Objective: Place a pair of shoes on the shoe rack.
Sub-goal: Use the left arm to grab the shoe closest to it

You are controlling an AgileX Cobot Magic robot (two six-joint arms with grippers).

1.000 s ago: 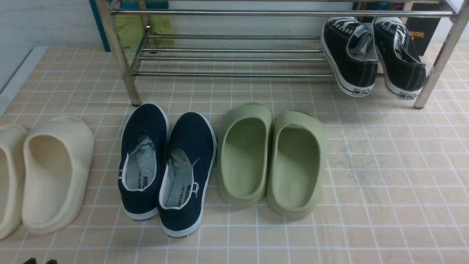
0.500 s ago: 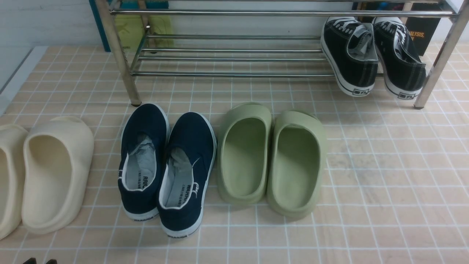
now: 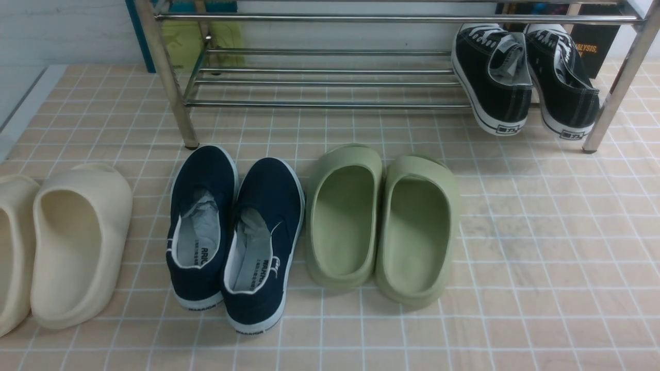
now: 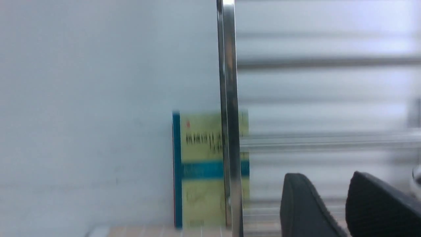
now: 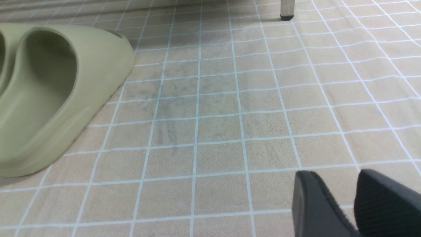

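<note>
The pair of shoes, two navy slip-ons with white soles, stands side by side on the tiled floor, one [image 3: 201,226] just left of the other [image 3: 263,242], heels toward me. The shoe rack [image 3: 319,103] of chrome bars stands behind them. In the left wrist view one of its legs [image 4: 228,98] shows, blurred. My left gripper [image 4: 325,174] is open and empty, facing the rack's left end. My right gripper [image 5: 334,172] is open and empty over bare tiles. Neither gripper shows in the front view.
Two olive-green slides [image 3: 381,226] sit right of the navy shoes, one also in the right wrist view [image 5: 49,92]. Cream slides [image 3: 77,242] lie at the far left. Black lace-up sneakers [image 3: 526,77] occupy the rack's right end. A yellow-and-teal book [image 4: 197,164] leans behind the rack's left leg.
The dark fingertips at the front view's bottom left edge have left that view. The shoes and the rack have not moved.
</note>
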